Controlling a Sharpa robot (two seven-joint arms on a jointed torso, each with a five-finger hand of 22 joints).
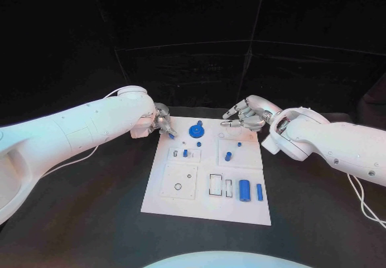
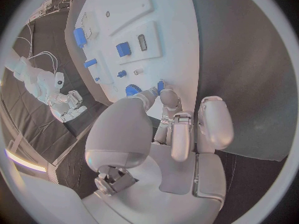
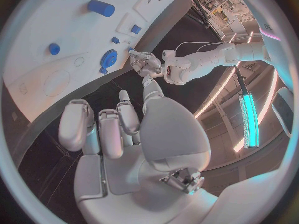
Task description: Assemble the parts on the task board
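The white task board (image 1: 161,202) (image 2: 174,40) (image 3: 37,79) lies in the middle of the table. Near its far left corner my left hand (image 1: 161,123) (image 2: 163,115) (image 3: 147,64) pinches a small blue part (image 1: 170,135) (image 2: 161,86) between thumb and fingertip, just over the board. My right hand (image 1: 244,116) (image 3: 115,127) (image 2: 67,104) hovers at the far right corner with fingers loosely bent and nothing in them. A round blue knob (image 1: 196,131) (image 3: 108,59) stands between the two hands. Small blue pegs (image 1: 227,155) stand mid-board.
Two blue cylinders (image 1: 244,188) lie at the board's near right beside dark-framed slots (image 1: 216,184). A square plate with a ring outline (image 1: 178,181) sits near left. Black table (image 1: 80,223) surrounds the board, and cables (image 1: 358,192) trail from both arms.
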